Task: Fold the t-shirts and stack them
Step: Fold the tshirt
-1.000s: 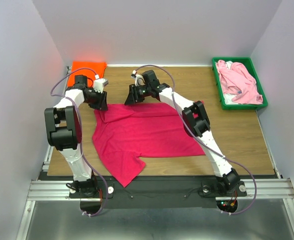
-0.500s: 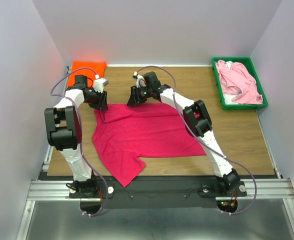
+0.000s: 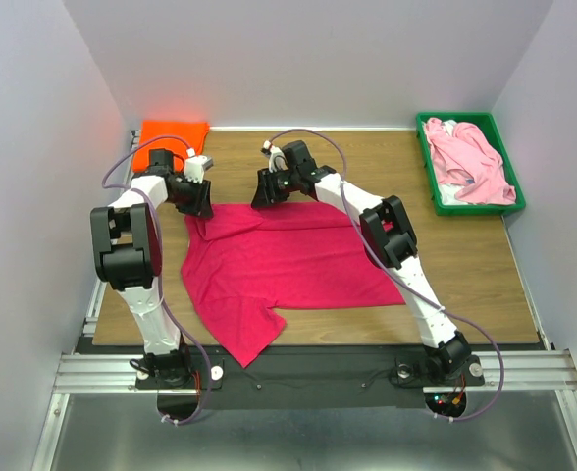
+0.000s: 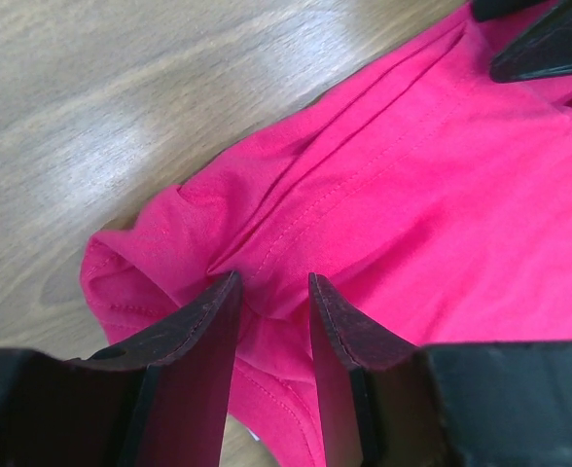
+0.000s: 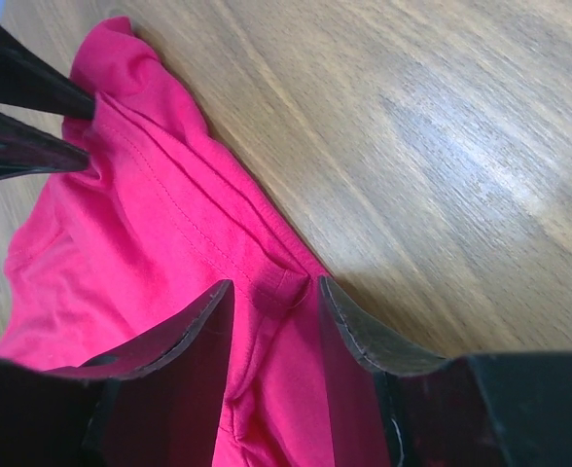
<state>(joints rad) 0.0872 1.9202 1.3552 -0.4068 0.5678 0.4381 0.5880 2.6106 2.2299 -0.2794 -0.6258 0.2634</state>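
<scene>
Wooden table point(image 3: 367, 157): left gripper point(image 4: 271, 292) and right gripper point(image 5: 271, 292) each pinch the crimson t-shirt point(image 3: 288, 260) far hem; lift evenly, keep edge taut, fold toward near side.

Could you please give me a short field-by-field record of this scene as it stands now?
working shirt: crimson t-shirt spread on the table, one part over the near edge
left gripper: jaws astride a fold at the shirt's far edge
right gripper: jaws astride a fold at the same edge
orange t-shirt: far left corner
pink t-shirt: crumpled in green tray
</scene>
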